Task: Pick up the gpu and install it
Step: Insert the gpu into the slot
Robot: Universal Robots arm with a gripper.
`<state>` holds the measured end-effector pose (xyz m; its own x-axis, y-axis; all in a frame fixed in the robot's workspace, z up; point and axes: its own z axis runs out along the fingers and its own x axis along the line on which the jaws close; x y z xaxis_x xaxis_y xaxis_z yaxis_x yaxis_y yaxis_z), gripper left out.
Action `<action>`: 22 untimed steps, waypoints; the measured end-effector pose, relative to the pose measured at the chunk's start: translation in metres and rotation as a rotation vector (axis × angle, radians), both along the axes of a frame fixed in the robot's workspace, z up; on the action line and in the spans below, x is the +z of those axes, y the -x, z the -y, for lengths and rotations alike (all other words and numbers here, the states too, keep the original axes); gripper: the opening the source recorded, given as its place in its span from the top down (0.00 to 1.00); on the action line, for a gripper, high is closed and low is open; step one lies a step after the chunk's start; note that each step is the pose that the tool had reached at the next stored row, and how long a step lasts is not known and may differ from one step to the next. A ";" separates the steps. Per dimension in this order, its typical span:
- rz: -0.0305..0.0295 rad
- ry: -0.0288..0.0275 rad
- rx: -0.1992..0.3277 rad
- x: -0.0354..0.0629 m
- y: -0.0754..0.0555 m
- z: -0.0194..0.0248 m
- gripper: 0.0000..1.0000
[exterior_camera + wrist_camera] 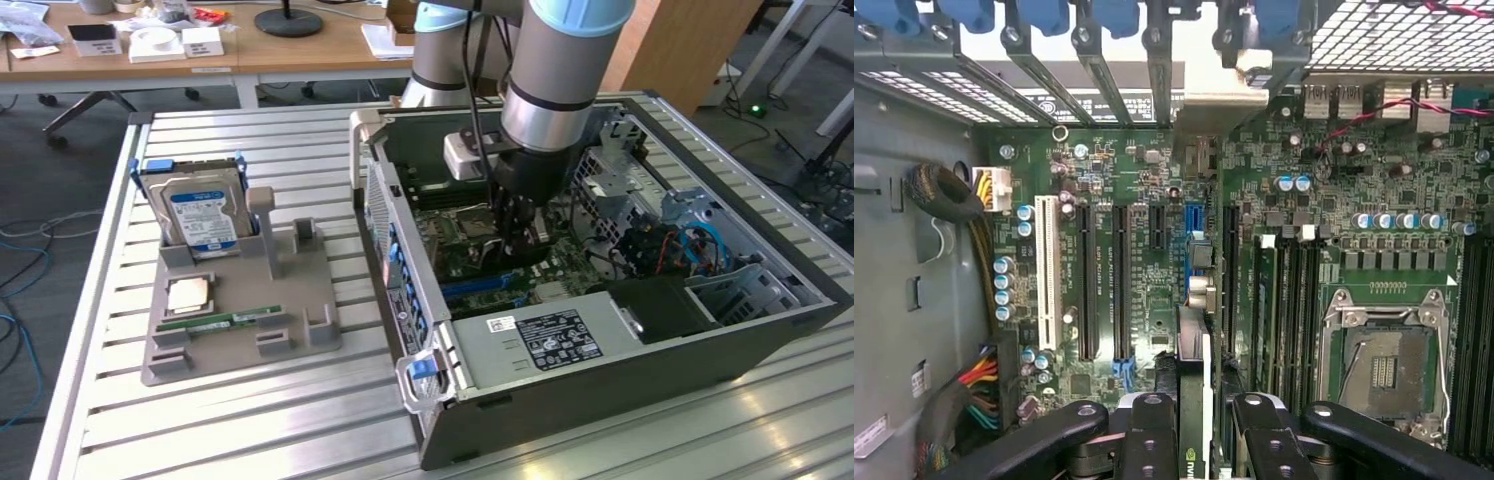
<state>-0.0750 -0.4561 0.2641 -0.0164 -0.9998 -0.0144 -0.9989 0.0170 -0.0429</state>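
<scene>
The gripper [1199, 425], nearest the camera, pinches the gpu [1192, 375] edge-on. The card's long axis runs parallel to the motherboard [1144, 160] slots beneath, mid-frame in the exterior view, inside the computer case [601, 395].

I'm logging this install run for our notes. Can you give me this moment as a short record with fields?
gripper: shut on the gpu, inside the open computer case
gpu: held edge-on above the motherboard expansion slots; cannot tell whether it is seated
CPU socket: empty
grey holder: on the slatted table, at the exterior view's left of the case, carrying the hard drive, RAM stick and processor chip
</scene>
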 end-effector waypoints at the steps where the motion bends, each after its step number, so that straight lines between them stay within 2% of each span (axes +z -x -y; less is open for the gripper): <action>1: -0.0001 0.0001 0.000 0.0000 0.000 0.0004 0.74; 22: -0.0001 0.0002 0.000 -0.0005 0.008 0.0020 0.74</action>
